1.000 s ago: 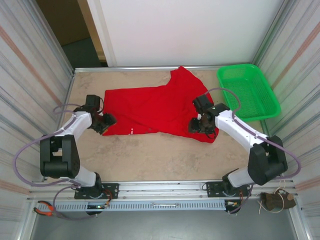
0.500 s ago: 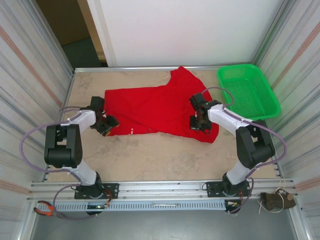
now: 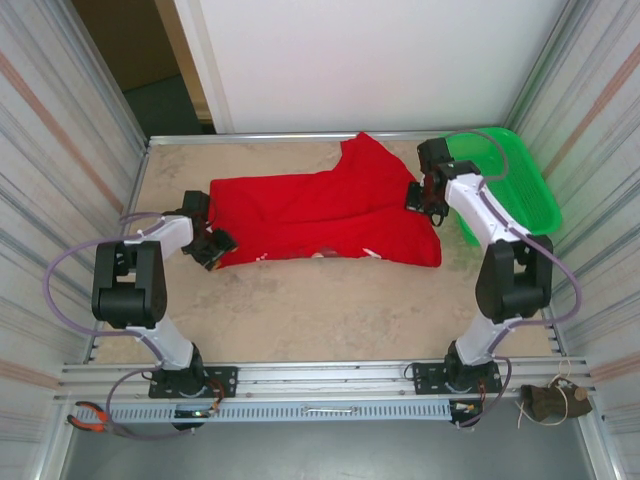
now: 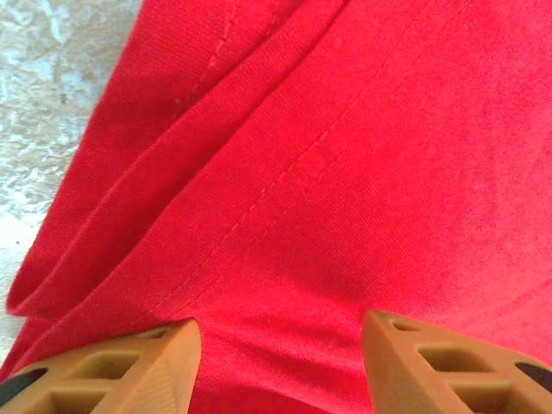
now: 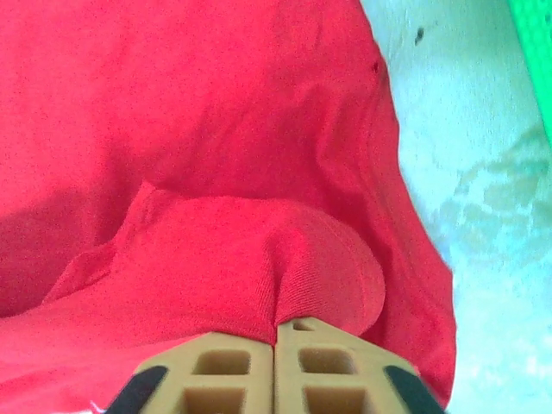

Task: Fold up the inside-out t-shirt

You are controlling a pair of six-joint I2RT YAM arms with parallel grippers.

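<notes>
The inside-out t-shirt (image 3: 320, 210) lies spread across the far half of the table, bright red, with small white marks (image 3: 322, 255) along its near edge. My left gripper (image 3: 213, 248) rests at the shirt's near left corner. In the left wrist view this gripper (image 4: 280, 332) is open, its tan fingers (image 4: 129, 366) apart over flat red cloth (image 4: 345, 155). My right gripper (image 3: 420, 195) is at the shirt's right edge beside the basket. In the right wrist view it (image 5: 276, 323) is shut on a raised pinch of the red cloth (image 5: 250, 259).
A green mesh basket (image 3: 530, 185) stands at the far right, its edge (image 5: 539, 52) close to my right gripper. Bare sandy tabletop (image 3: 330, 310) lies in front of the shirt. Striped curtains enclose the left and right sides.
My right gripper shut on the cloth and moved away and right toward the basket, dragging the shirt's right side. White marks now show along the near edge. The left gripper barely moved.
</notes>
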